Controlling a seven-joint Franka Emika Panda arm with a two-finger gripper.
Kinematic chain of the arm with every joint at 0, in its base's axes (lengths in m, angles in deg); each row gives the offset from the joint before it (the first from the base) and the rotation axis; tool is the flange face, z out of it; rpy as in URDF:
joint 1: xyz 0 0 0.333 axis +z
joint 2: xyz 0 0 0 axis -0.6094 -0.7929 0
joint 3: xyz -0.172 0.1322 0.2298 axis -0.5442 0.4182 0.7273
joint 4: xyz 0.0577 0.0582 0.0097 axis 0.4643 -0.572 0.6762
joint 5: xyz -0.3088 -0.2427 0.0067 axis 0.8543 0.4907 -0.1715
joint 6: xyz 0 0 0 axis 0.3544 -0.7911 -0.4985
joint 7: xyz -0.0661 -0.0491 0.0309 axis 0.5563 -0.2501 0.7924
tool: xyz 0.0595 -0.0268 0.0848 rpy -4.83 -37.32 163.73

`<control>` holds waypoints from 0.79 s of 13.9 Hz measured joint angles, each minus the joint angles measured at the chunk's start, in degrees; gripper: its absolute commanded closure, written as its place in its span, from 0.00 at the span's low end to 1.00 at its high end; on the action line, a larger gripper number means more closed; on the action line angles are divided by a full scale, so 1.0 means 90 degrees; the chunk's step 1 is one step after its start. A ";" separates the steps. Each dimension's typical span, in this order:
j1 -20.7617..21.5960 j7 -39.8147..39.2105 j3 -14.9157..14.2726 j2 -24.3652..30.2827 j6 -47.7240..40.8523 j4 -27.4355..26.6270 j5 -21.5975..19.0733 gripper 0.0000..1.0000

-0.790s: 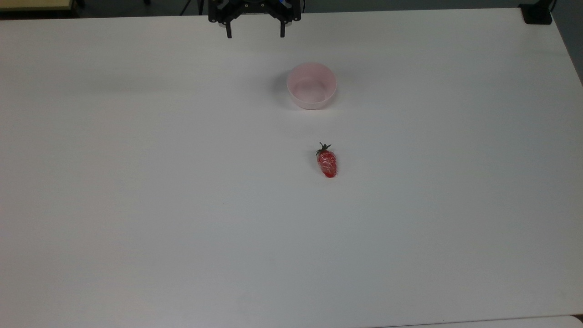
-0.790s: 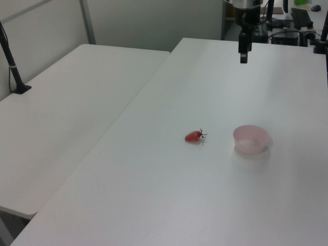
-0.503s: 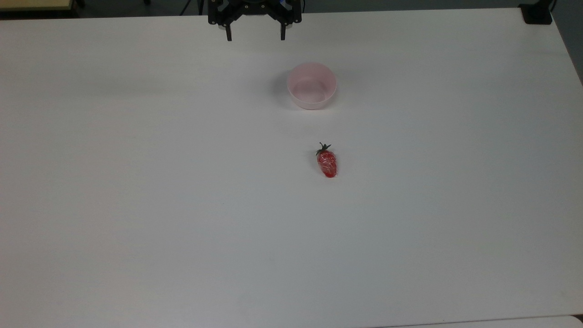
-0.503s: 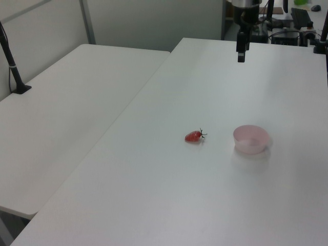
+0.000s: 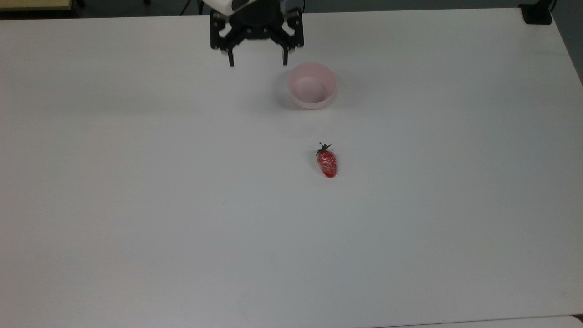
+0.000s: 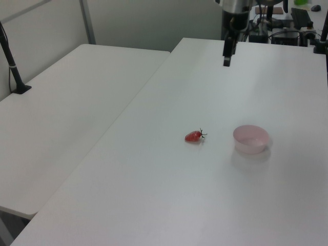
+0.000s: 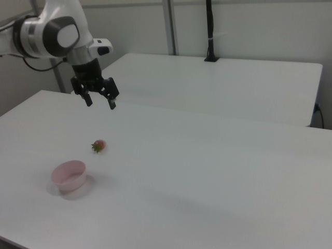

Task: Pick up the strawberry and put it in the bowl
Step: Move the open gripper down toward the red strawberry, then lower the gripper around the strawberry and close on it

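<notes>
My fingers (image 5: 258, 63) hang spread and empty above the white worktop (image 5: 136, 205), ready, I judge, to straddle the strawberry (image 5: 327, 162), which lies on its side well apart from them, near the empty pink bowl (image 5: 312, 85) that waits for it.

White table (image 5: 136, 205), strawberry (image 5: 327, 162) lying on its side near centre, pale pink bowl (image 5: 312, 85) upright, near it but apart
</notes>
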 measured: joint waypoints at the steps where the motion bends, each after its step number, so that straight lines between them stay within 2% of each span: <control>1: 0.0012 0.0003 0.0003 -0.0133 0.0248 -0.0007 -0.0010 0.00; 4: 0.0192 0.0137 0.0085 -0.0989 0.0959 -0.0001 -0.0012 0.00; 7: 0.0540 0.0202 0.0152 -0.1691 0.1115 0.0182 -0.0011 0.00; 11: 0.0899 0.0860 0.0172 -0.2496 0.1655 0.0528 0.0143 0.00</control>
